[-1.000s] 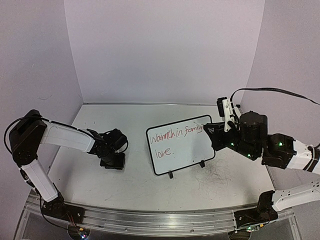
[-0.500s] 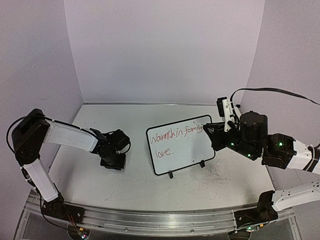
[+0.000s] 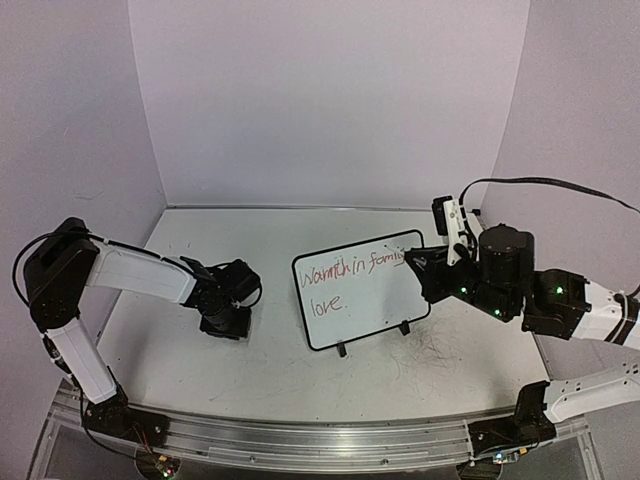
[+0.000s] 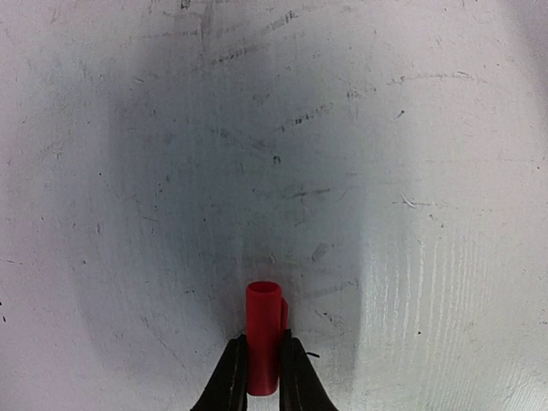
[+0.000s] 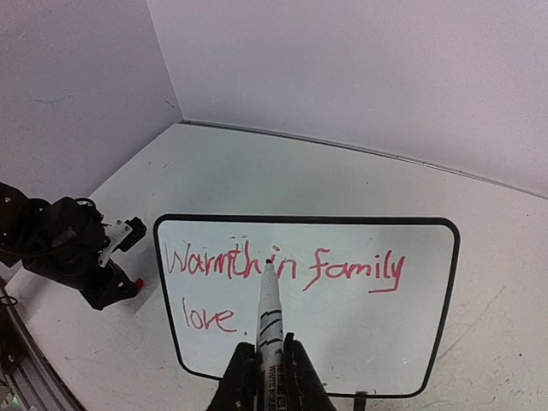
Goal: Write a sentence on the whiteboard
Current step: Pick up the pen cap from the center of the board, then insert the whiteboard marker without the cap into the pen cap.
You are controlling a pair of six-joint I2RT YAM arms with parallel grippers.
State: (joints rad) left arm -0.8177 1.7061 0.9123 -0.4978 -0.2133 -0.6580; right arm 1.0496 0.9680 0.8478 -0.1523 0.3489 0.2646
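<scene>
Scuffed white counter [image 3: 300, 390], whiteboard [image 3: 385, 305] standing mid-counter with the sentence [image 3: 350, 272] complete. Left gripper [image 4: 264, 353] has just closed on a red cap [image 4: 264, 300], apparently for recapping; right gripper [image 5: 270, 364] clamps the marker [image 5: 268, 308].

A scuffed white table [image 3: 300, 385] carries the whiteboard [image 3: 380, 300], which stands near its middle.

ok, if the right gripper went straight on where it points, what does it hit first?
The whiteboard: the marker in the right gripper leads, tip aimed at the top line of red writing. Gap left is unclear.
</scene>
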